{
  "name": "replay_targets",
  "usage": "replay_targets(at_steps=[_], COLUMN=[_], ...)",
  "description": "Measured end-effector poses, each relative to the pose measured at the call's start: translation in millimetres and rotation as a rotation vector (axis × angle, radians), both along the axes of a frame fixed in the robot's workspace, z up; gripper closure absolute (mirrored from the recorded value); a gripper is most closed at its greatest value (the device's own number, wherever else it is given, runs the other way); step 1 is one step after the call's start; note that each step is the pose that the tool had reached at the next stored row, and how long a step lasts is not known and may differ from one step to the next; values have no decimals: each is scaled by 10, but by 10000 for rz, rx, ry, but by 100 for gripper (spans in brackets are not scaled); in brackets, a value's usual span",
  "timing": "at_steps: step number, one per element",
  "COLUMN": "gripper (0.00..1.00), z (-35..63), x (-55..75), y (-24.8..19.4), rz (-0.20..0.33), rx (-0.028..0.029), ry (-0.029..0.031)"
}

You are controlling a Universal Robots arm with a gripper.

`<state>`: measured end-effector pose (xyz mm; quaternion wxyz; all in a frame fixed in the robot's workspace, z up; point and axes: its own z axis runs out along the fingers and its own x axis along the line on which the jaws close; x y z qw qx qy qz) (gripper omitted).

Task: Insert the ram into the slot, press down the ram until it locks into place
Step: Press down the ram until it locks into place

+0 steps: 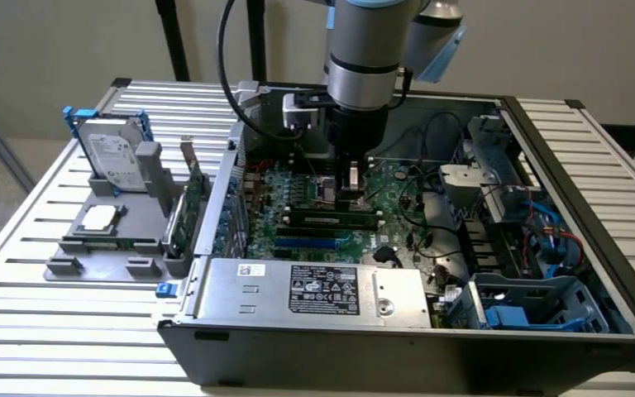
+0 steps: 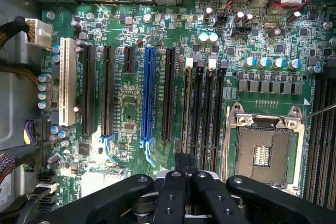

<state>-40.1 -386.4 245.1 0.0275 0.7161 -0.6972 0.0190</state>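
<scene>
1. Exterior view: the gripper (image 1: 353, 184) hangs inside the open computer case (image 1: 582, 215), directly above the motherboard (image 1: 295, 240).
2. The ram (image 1: 329, 221) lies seated in a black slot (image 1: 323, 229) at 6 o'clock from the gripper, just beside the blue card socket (image 1: 312, 244).
3. Wrist view: the gripper (image 2: 184, 165) has its jaws together, holding nothing, its tips over the slot (image 2: 198, 111) row, with the processor socket (image 2: 262, 153) at its 3 o'clock.

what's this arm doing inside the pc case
A robot arm reaches down into an open computer case, its gripper low over the motherboard. It is closed and empty, just above the parallel black memory slots beside the processor socket. The ram stick is seated in its slot.
</scene>
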Motion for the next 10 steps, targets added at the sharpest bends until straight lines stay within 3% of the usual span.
replay_targets(at_steps=[10], gripper=[89], z=[-2], x=[-4], y=[0], rz=[1], rx=[10], ry=[-1])
